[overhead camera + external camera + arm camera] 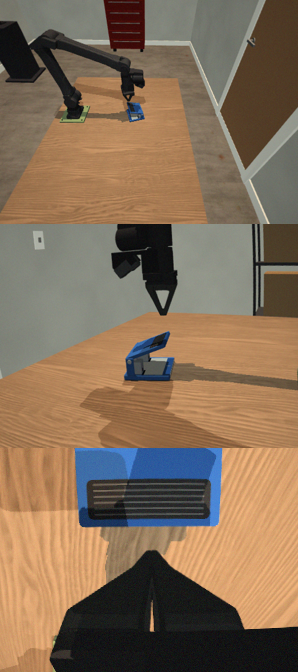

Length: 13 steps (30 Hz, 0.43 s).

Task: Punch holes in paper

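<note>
green base plate (84,114) anchors our arm at the left of the wooden table (114,171), and from it we reach rightward. our gripper (162,313) hangs above the blue hole punch (149,358), fingers pressed together on nothing and clear of its raised lever (151,343). the punch stands upright on the table, right of the base.

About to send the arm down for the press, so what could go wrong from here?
1. The closed black end effector hangs above and clear of the blue hole punch's raised lever; its narrow tip could slide off that sloped surface.
2. The tip lines up near the lever's free edge, by the black ribbed pad. Pressing off-centre might tip or shift the punch on the wooden table.
</note>
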Tool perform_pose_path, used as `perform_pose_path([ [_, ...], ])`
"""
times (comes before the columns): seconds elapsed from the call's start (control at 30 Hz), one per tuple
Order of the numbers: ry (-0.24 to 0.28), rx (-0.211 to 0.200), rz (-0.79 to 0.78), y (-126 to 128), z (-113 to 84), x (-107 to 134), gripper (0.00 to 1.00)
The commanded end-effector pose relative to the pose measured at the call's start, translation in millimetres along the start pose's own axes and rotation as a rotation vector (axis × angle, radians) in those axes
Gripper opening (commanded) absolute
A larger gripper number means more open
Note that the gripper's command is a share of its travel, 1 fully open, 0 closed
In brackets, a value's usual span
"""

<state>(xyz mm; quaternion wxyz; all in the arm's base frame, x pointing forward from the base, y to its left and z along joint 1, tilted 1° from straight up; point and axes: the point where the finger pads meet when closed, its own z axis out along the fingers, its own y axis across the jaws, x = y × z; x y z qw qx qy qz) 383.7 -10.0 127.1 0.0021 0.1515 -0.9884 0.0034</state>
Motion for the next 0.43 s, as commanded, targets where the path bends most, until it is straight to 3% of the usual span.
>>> perform_pose_path([
  [0.0,-0.038,0.015,-0.001,-1.2,-24.7,-17.9,0.00],
  [0.4,-0.050,0.019,-0.002,-0.6,-43.7,-17.5,0.00],
])
